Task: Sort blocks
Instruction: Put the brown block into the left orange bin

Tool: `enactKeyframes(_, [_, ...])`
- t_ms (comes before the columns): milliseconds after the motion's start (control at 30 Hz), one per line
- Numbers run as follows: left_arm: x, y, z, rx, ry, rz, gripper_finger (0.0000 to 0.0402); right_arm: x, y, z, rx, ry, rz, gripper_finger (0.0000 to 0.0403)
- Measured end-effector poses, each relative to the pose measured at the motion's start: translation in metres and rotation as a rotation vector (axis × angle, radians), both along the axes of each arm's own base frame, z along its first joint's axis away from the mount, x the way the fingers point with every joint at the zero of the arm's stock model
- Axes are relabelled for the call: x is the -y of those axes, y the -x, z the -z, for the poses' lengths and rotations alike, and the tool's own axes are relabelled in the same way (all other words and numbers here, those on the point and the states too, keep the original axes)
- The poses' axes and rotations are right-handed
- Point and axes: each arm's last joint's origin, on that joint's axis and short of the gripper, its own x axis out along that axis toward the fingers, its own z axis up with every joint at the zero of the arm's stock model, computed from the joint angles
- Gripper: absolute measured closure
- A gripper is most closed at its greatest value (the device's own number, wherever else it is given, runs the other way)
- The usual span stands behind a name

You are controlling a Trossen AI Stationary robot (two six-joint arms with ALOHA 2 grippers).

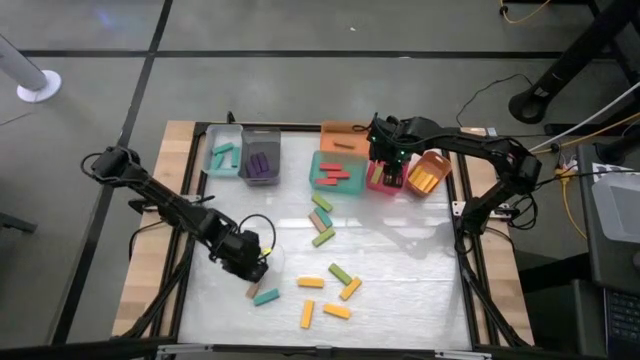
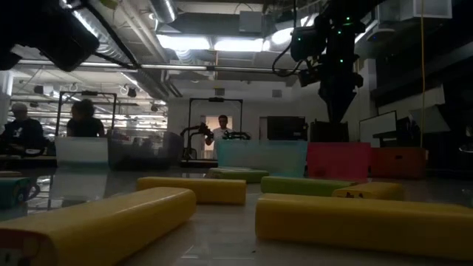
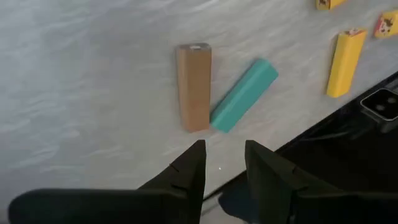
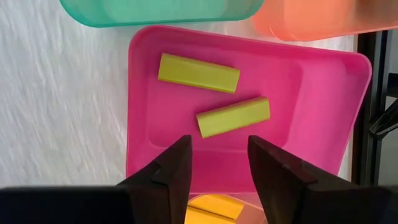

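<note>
The right gripper point(image 4: 217, 168) hangs over the pink bin point(image 4: 323, 124) with its fingers apart and empty, and two olive green blocks point(image 4: 233, 116) lie inside that bin. The left gripper point(image 3: 222, 165) hovers near the front of the table point(image 1: 420, 290) with its fingers a little apart, holding nothing, close to one brown block point(image 3: 193, 86) and one teal block point(image 3: 244, 94) (their ends touch). Four yellow blocks point(image 1: 310, 283) lie loose on the table nearby.
</note>
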Motion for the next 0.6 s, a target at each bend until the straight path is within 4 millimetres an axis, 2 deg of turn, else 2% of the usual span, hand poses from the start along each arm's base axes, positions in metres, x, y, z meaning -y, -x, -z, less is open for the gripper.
enactKeyframes(233, [0.004,0.004,0.004,-0.009,-0.026,-0.018,0.0301,0.000,0.000,0.000,0.000,0.000,0.000,0.0244])
enactKeyframes(600, [-0.002,0.011,0.025,-0.077,-0.059,-0.023,0.0301,0.000,-0.001,0.000,0.007,0.003,0.000,0.0244])
